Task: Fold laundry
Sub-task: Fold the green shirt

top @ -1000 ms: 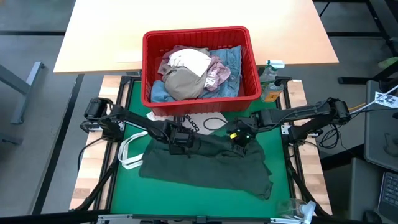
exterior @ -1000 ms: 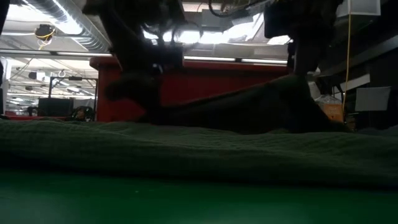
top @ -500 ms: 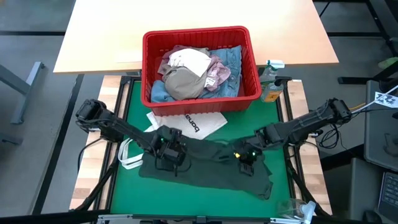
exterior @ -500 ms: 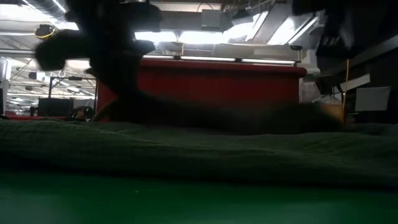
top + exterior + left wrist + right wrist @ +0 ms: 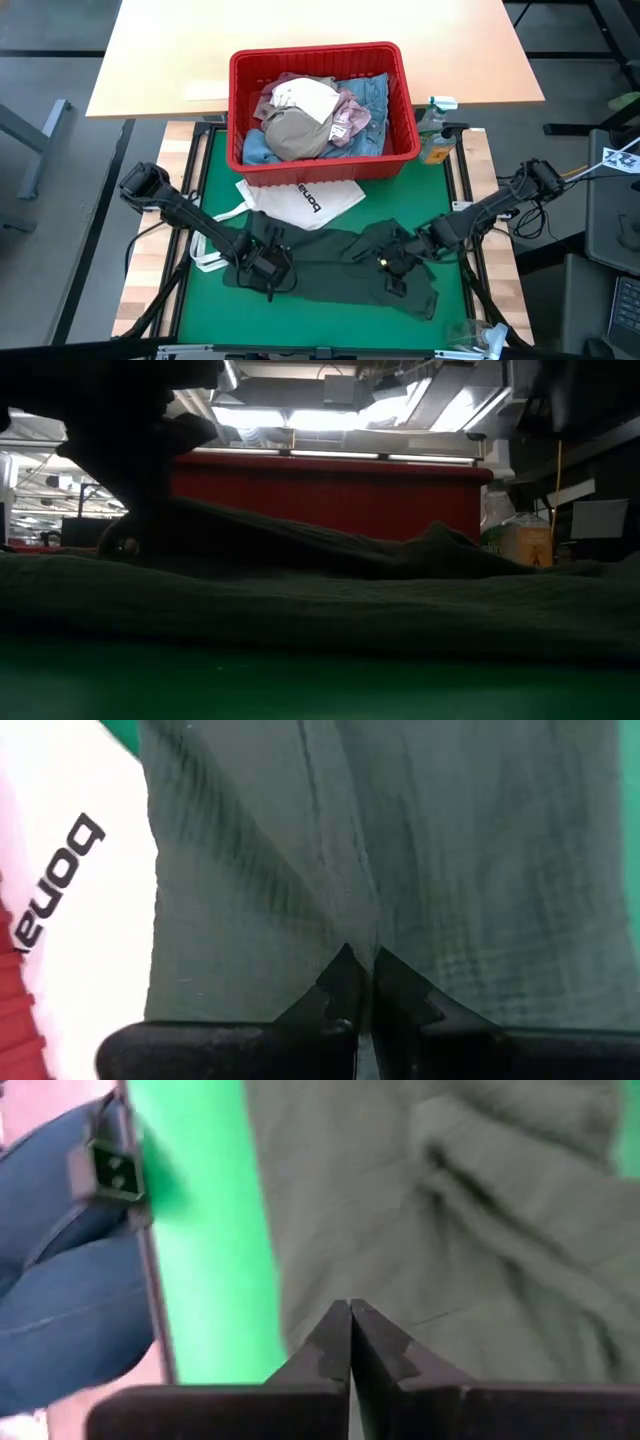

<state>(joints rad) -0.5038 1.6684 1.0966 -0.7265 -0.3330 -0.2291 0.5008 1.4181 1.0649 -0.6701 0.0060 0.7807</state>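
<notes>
The dark green top [image 5: 330, 272] lies spread on the green mat [image 5: 215, 160], its far edge drawn over toward the near side and bunched at the right [image 5: 375, 240]. My left gripper [image 5: 262, 270] is shut on the top at its left part [image 5: 358, 960]. In the low view the cloth slopes up to it [image 5: 200, 520]. My right gripper [image 5: 392, 272] is shut over the top's right part [image 5: 350, 1308]. The other laundry lies heaped in the red basket [image 5: 325, 165]. My left gripper pinches a raised fold of the top [image 5: 352, 925] between its two fingertips, coming from above at a slant. The fold runs as a ridge away from the fingers and is lifted a little, while the rest of the top lies on the mat. My right gripper is shut over the cloth, but I cannot tell whether it touches the top.
A white tote bag with black lettering [image 5: 300, 200] lies on the mat between the basket and the top. A bottle [image 5: 435, 140] stands right of the basket. A clear plastic bag [image 5: 480, 335] lies at the near right corner.
Both grippers have gone toward the table's near edge, staying shut. The top's far edge has come with them and folded over the rest, which has stayed on the mat. The tote bag, partly covered before, now lies bare.
</notes>
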